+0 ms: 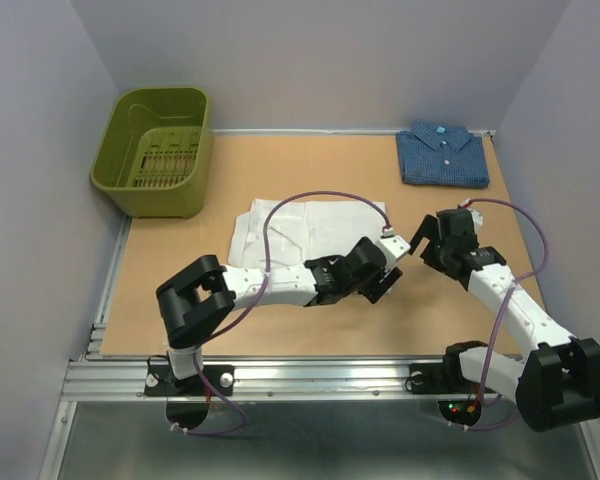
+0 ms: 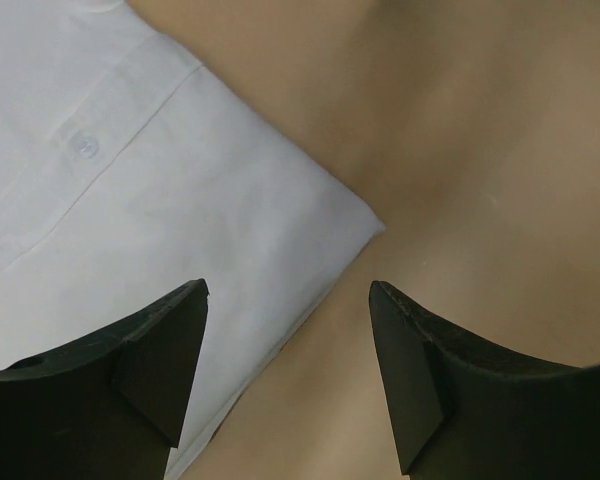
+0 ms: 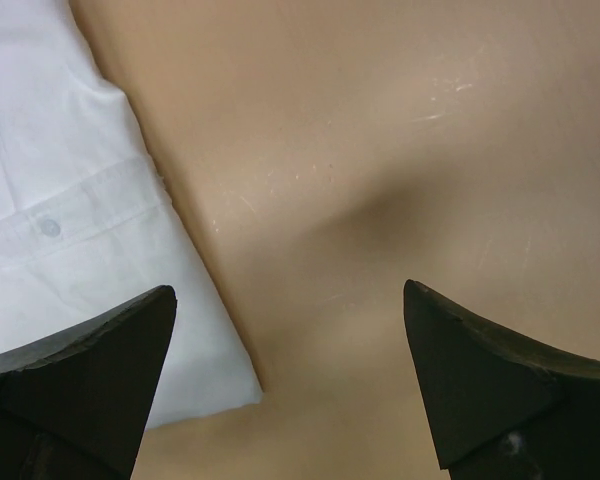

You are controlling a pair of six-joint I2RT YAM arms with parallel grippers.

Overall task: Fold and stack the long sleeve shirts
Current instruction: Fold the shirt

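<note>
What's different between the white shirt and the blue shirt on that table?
The white shirt is plain and pale; the blue shirt is dark with a fine pattern. The white shirt covers more of the table than the blue shirt, which is folded compactly, collar on top. The white shirt lies mid-table by the open left pincer and right pincer; the blue shirt sits in the far right corner. Both lie flat.
</note>
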